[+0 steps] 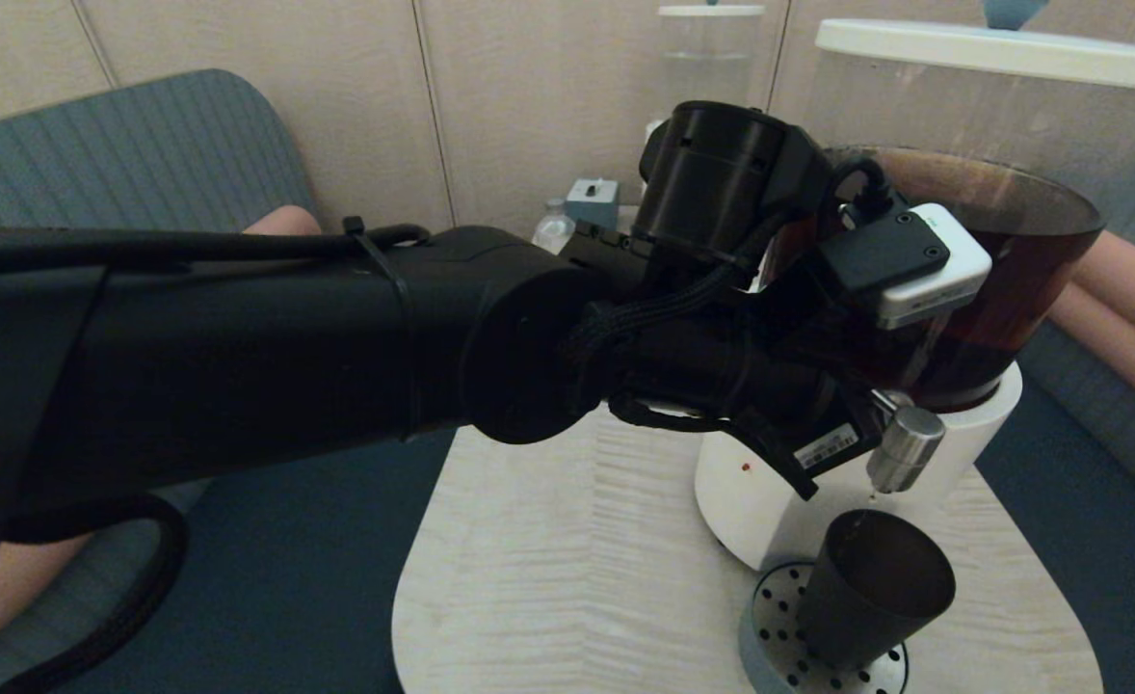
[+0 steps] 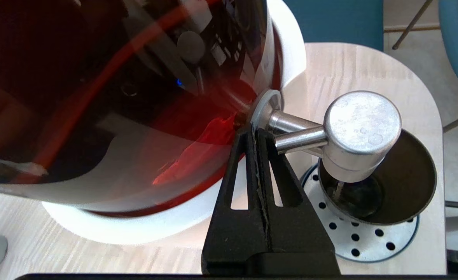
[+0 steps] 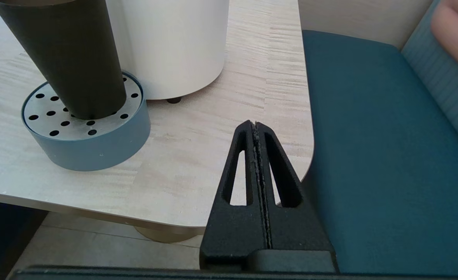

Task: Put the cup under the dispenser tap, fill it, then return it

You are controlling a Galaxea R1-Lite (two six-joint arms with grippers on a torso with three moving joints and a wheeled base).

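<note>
Right now my left gripper [image 2: 255,132] is up against the big dispenser [image 1: 963,289], its two fingers [image 2: 268,202] pressed flat together with nothing between them. Their tips sit at the spot where the steel tap [image 2: 353,132] joins the glass tank, touching or just beside the tap's thin stem; I cannot tell whether they actually press on it. From my head camera the left arm reaches across from the left and hides most of the tank's front, with the tap [image 1: 905,448] poking out just below my wrist.

The black cup [image 1: 871,602] stands upright on the round perforated drip tray [image 1: 770,636], directly under the tap. Looking down past my left fingers, I see the cup's [image 2: 404,186] open mouth below the spout and a thin dark stream running from the spout into it, with a little liquid pooled at the bottom.

The tank holds dark brown-red liquid above a white base, and both dispenser and tray rest on a pale wooden table [image 1: 567,578].

My right gripper [image 3: 256,128] hangs low beside the table's edge, well apart from the cup [image 3: 69,58], its fingers also closed tight on nothing.
</note>
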